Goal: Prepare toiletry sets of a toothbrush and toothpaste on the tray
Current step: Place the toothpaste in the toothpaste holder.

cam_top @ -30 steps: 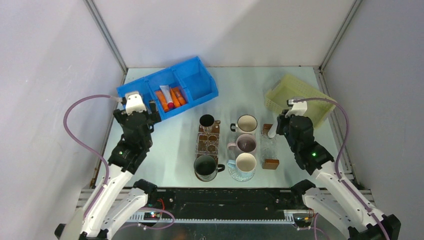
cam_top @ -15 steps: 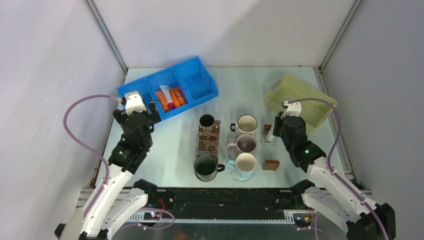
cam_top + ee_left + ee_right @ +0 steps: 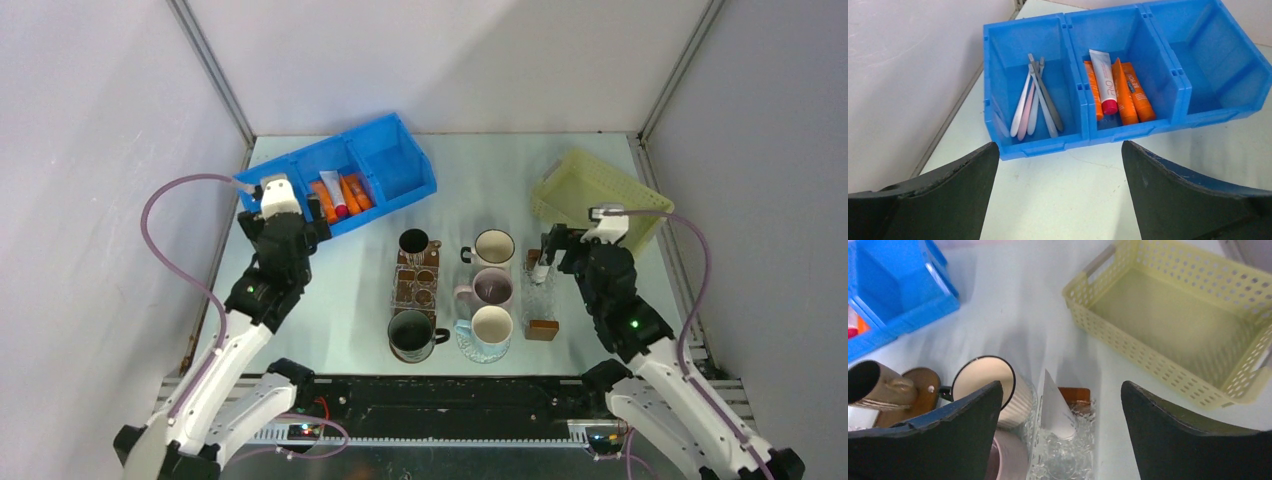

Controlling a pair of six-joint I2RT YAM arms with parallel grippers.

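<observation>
Left gripper (image 3: 1059, 145) is spread wide at the bottom of its wrist view. Just above it, the blue plastic three-slot bin (image 3: 1033, 147) has the thin grey and pink toothbrushes (image 3: 1035, 100) in the left slot, and the orange toothpaste tubes (image 3: 1128, 95) plus a white red-capped tube (image 3: 1103, 82) in the middle one. Right gripper (image 3: 1062, 385) is wide apart too and pinching nothing, with a white toothpaste tube (image 3: 1055, 412) standing on end in a clear plastic box (image 3: 1063, 460) at bottom centre, touching neither finger.

Bright, even, diffuse light; shadows on the counter (image 3: 480, 170) are soft and faint. The right wrist view is motion-smeared, the toothpaste (image 3: 1055, 412) blurred; the left wrist view is sharp.
</observation>
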